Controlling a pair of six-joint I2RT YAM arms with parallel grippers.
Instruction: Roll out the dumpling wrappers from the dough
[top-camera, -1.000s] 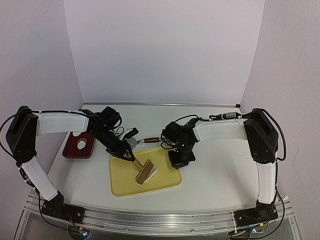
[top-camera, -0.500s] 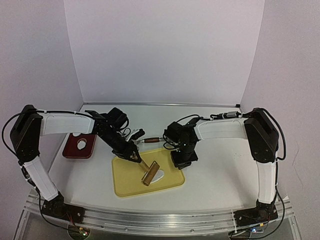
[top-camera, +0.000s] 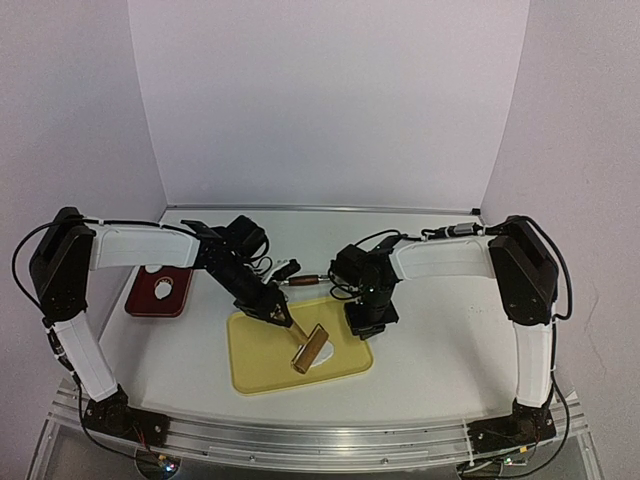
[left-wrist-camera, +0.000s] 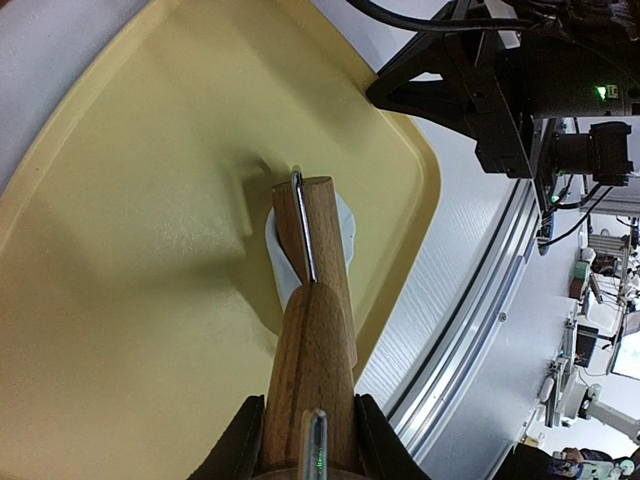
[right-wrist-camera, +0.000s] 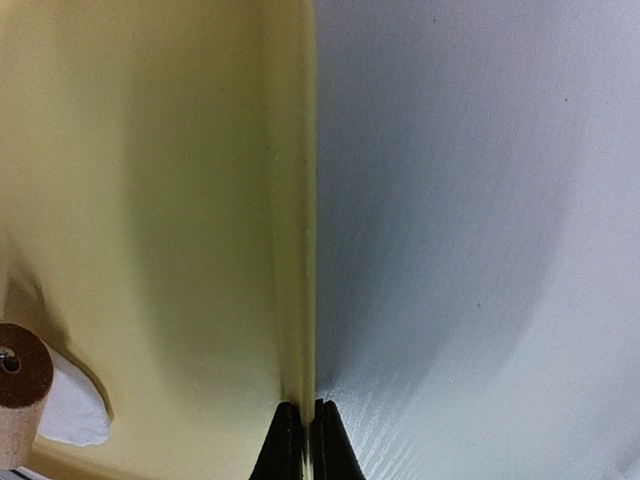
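Observation:
A yellow tray (top-camera: 265, 355) lies on the table between the arms. On it a flattened piece of white dough (top-camera: 323, 357) lies under the wooden roller of a rolling pin (top-camera: 310, 347). The roller covers most of the dough (left-wrist-camera: 346, 222), so I cannot tell whether it is a round dumpling wrapper. My left gripper (top-camera: 277, 314) is shut on the pin's wooden handle (left-wrist-camera: 310, 380), with a finger on each side. My right gripper (top-camera: 366, 322) is shut on the tray's right rim (right-wrist-camera: 305, 300), pinching it between thin black fingertips (right-wrist-camera: 290, 445).
A dark red dish (top-camera: 158, 292) holding a small white piece stands left of the tray. A tool with a brown handle (top-camera: 300, 281) lies on the table behind the tray. The aluminium rail (top-camera: 320, 440) runs along the table's near edge.
My left arm has pushed the rolling pin rightward and toward the near edge across the dough. The tray and my right gripper have shifted slightly to the right.

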